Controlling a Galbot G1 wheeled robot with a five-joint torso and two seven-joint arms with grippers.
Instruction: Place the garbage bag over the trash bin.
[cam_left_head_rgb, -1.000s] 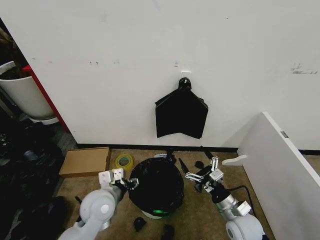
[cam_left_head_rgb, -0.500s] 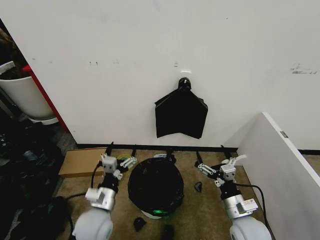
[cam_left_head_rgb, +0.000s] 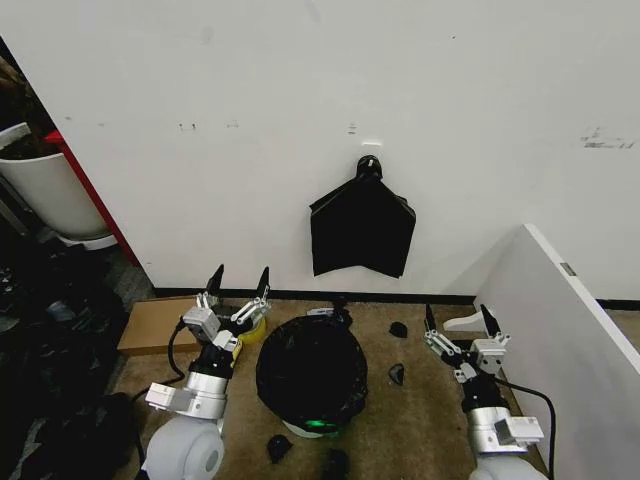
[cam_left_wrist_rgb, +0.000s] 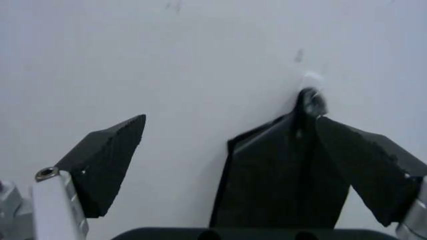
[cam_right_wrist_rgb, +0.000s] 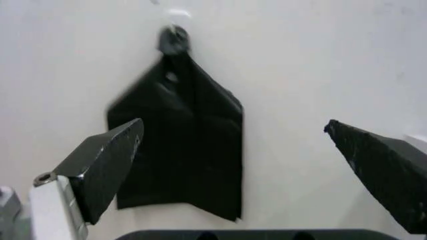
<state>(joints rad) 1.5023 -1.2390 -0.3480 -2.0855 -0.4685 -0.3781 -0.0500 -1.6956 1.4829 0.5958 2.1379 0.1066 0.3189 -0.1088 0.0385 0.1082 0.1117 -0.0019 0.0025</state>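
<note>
now the garbage bag (cam_left_head_rgb: 311, 372) covers the trash bin (cam_left_head_rgb: 305, 427), lying between and just below the left hand (cam_left_head_rgb: 239, 283) and right hand (cam_left_head_rgb: 456, 320), both released, the left one nearer.

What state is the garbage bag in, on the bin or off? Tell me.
On. The garbage bag is spread over the trash bin, covering its mouth and sides down to the greenish base. Both grippers, left and right, are open and apart from it.
</note>
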